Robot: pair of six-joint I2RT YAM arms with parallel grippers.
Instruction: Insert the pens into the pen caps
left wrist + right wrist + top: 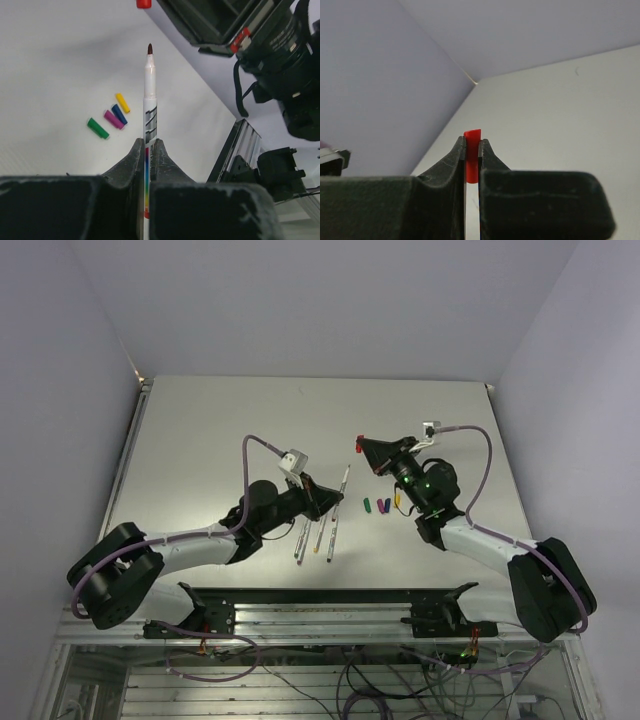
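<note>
Nearest the arms, loose pens (320, 536) lie side by side on the table (200, 420), all uncapped. Their exact count is hard to make out from above. Just to their right and a little farther back, four caps (380, 506) (green, magenta, blue and yellow) rest in a tight cluster, none with a pen in it.

Farther in, the left gripper (325, 498) is clamped tight on one pen (150, 100). It holds the pen by the barrel, with the dark red tip pointing to the far side and slightly right. Facing it from the right, the right gripper (362, 447) is pinched closed on the red cap (472, 135), and only the cap's end shows past the fingertips.

In the left wrist view the cap hangs just beyond the tip, near but apart, and a shade left of the pen's line. By the look of it the job is at its first pairing. No pen is capped, and the red pair is roughly lined up but not joined. The rest of the pens and the four caps wait on the table.
</note>
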